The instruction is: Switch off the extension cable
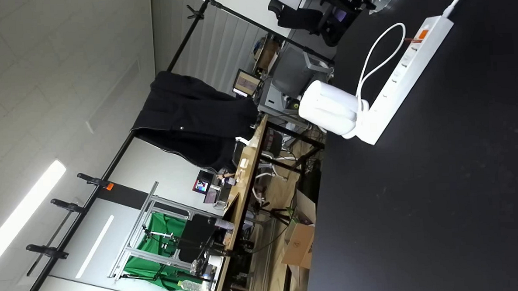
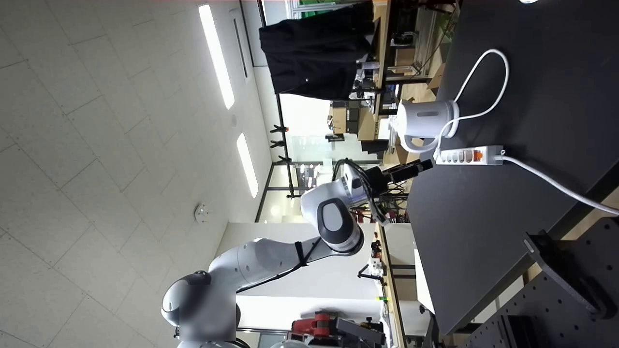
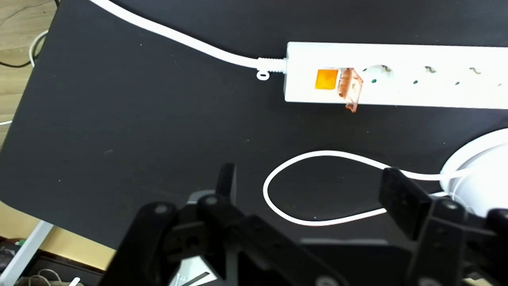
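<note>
The extension cable [image 2: 468, 156] lies beside the kettle [image 2: 428, 122] on the table [image 2: 483, 222].

Power strip [image 3: 436, 93], out past the fingers [image 3: 405, 198]: no lettering I can read
Cardboard box [image 1: 296, 251], way off from them: some mark, too tiny tbh

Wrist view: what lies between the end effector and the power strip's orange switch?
In the wrist view, the looped white kettle cord crosses between the open end effector and the orange switch, with black tabletop beyond it up to the power strip.

Tool [image 3: 309, 180], jaws wide apart
</note>
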Motion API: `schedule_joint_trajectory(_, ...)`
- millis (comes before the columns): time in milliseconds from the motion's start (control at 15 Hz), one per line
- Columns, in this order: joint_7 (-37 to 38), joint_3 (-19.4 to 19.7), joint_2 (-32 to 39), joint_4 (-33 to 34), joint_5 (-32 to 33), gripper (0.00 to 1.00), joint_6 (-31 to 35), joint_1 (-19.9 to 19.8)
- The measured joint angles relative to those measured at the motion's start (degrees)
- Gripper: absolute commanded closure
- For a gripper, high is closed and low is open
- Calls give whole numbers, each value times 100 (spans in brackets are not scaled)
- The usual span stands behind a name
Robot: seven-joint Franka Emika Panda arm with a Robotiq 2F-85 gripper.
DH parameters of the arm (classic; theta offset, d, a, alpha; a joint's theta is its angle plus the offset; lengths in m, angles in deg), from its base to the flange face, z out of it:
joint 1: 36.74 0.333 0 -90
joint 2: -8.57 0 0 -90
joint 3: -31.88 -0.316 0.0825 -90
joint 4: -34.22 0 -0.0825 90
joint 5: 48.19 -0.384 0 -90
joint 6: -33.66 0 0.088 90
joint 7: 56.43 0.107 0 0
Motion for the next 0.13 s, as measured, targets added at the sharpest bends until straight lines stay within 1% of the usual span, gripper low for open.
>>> schedule_joint_trajectory(133,-2,2,-17,-20,0,7,6,13)
